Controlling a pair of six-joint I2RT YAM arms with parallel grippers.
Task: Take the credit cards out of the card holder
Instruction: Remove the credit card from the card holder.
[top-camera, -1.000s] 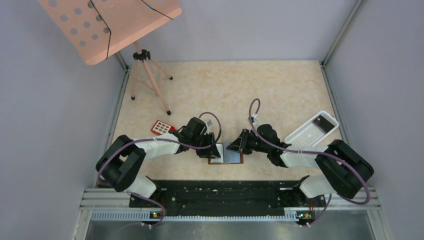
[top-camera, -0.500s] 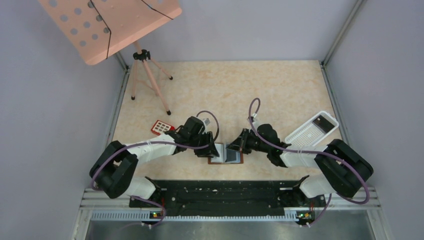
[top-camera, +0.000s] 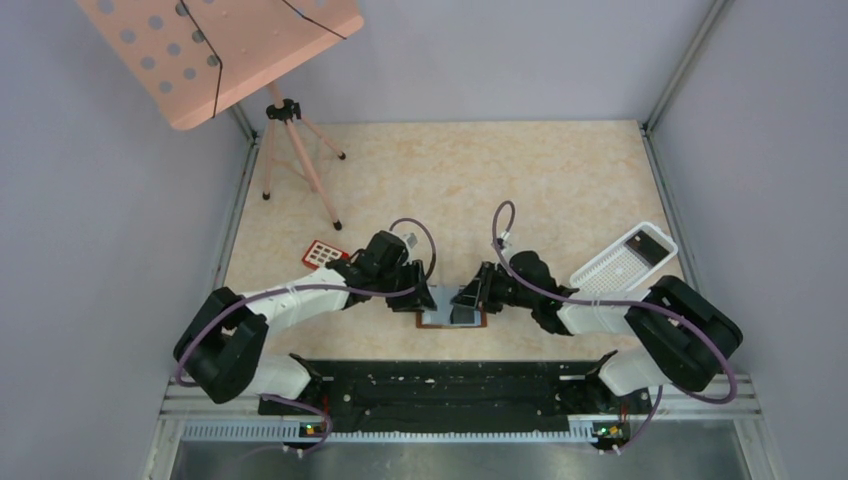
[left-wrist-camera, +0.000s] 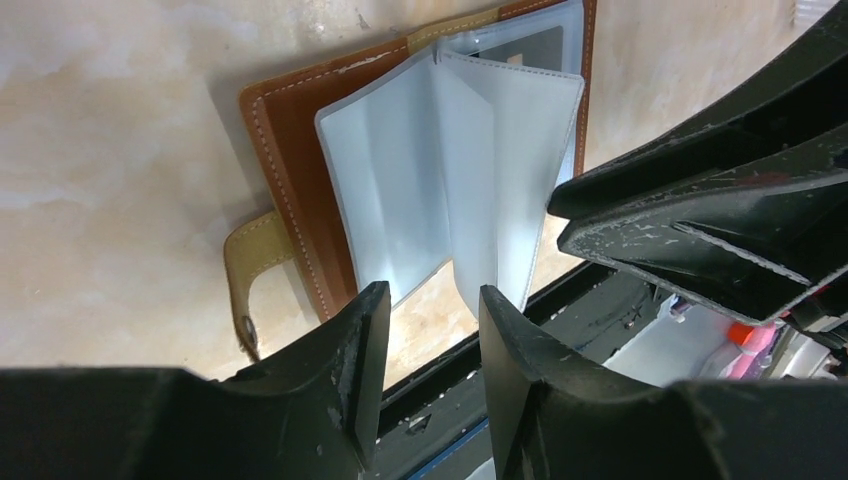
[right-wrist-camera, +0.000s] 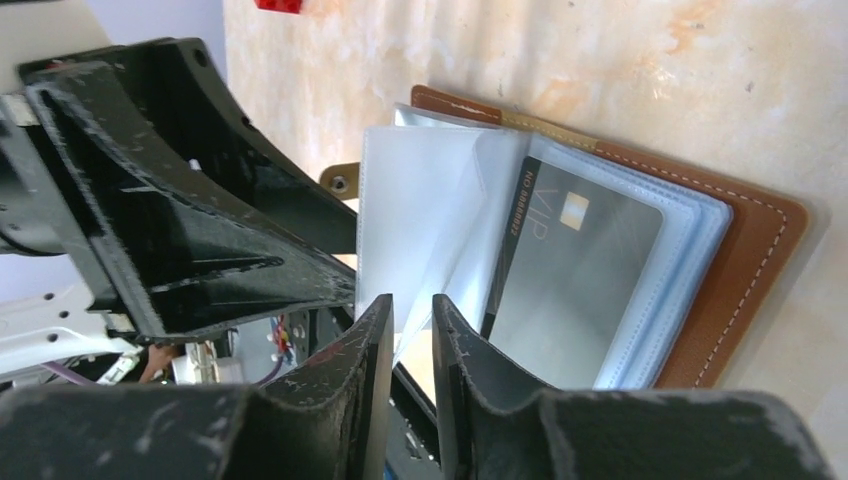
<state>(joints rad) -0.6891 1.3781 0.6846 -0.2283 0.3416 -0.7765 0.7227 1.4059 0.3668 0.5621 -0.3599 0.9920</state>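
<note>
Card holder (left-wrist-camera: 285, 150) lies open; one grey card (right-wrist-camera: 580, 268) in clear sleeves (left-wrist-camera: 420, 170)

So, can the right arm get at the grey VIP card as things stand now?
Probably yes. The grey VIP card lies just beside the right end effector, with no solid thing between. But a clear sleeve of the open card holder covers it, so pulling it out may be harder.

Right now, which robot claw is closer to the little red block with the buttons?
Left. The left gripper sits at the card holder's left side, toward the red block; the right gripper sits at the holder's right side, farther away.
</note>
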